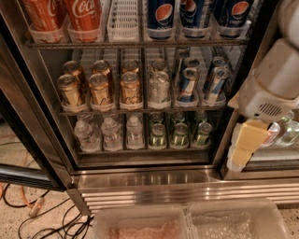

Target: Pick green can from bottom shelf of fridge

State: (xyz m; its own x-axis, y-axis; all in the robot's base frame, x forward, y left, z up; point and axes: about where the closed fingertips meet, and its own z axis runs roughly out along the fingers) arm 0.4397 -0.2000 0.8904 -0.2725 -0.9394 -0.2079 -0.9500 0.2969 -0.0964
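Observation:
The fridge (140,179) stands with its dark-framed glass door (28,121) swung open to the left. On the bottom shelf (140,150), several pale-green cans stand in the three right lanes, the front ones being the green can (157,136), a second (180,135) and a third (203,133). Clear water bottles (111,134) fill the left lanes. My gripper (244,148), white with yellow pads, hangs at the right by the fridge's right frame, to the right of the green cans and apart from them, holding nothing.
The middle shelf holds gold-brown cans (100,90), a silver can (159,90) and blue-silver cans (188,85). The top shelf holds red cola cans (84,16) and blue cola cans (160,14). Two clear plastic bins (187,221) sit below. Cables (32,210) lie on the floor at left.

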